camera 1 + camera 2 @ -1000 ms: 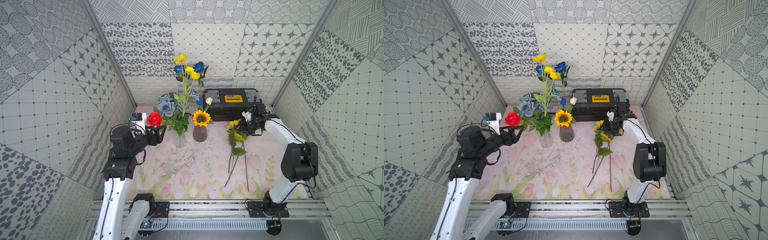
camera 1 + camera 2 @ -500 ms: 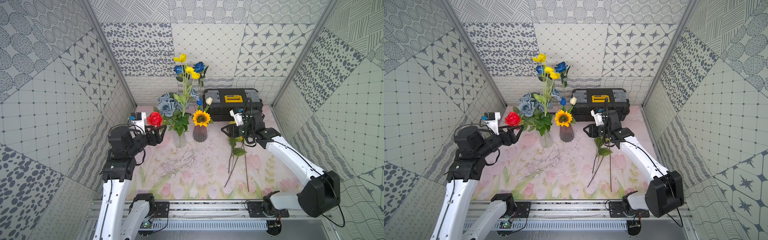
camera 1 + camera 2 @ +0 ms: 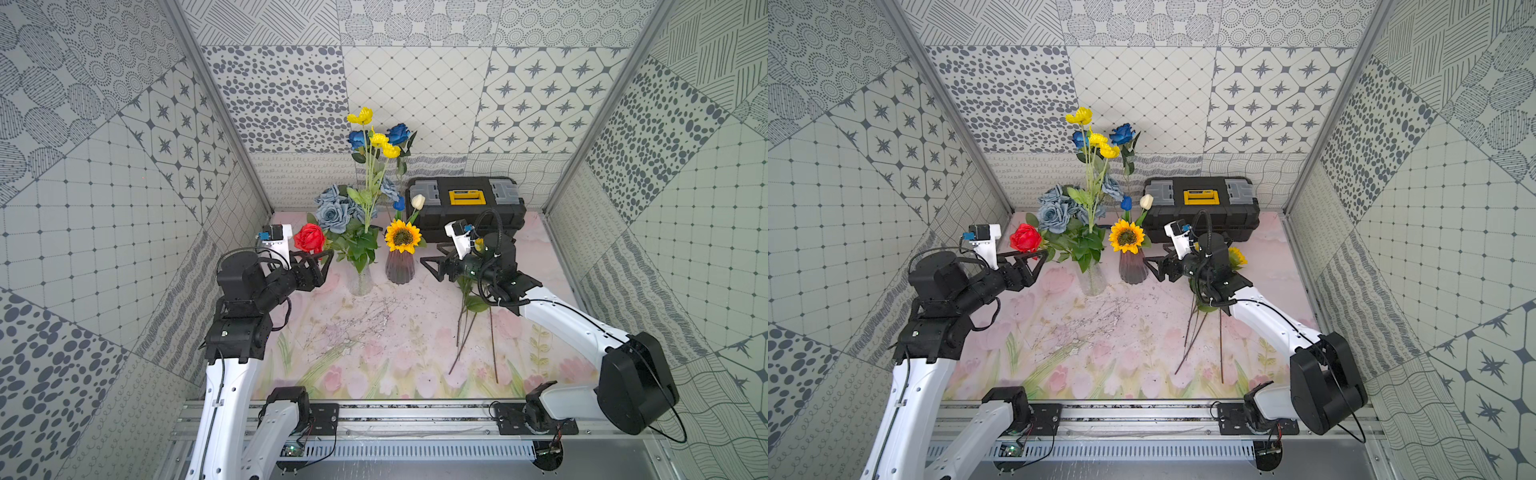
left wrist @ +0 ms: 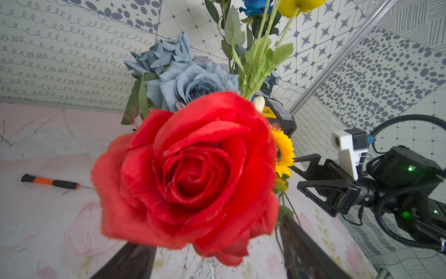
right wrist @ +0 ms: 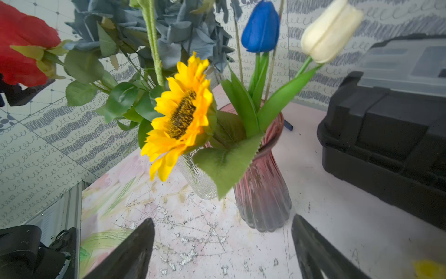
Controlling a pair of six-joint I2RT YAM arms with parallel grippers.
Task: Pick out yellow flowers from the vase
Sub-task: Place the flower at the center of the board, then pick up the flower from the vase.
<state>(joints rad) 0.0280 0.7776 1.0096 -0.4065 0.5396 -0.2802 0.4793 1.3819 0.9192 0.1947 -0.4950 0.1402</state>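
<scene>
Right fingers (image 5: 130, 251) spread wide, empty, aimed at sunflower (image 3: 401, 237) in purple vase (image 3: 400, 270); judged next pick, since head leaned out toward that arm. Left fingers (image 4: 130, 263) wide too, red rose (image 3: 309, 237) just above them (not gripped, seemingly; perhaps propped aside for access). Yellow spray (image 3: 376, 137) stood tall in clear vase (image 3: 360, 280). Loose yellow flowers (image 3: 1236, 257) lay on counter (image 3: 374, 353) under right arm, out of way.

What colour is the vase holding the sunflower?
Purplish-pink ribbed glass; the vase shows best in the right wrist view.
</scene>
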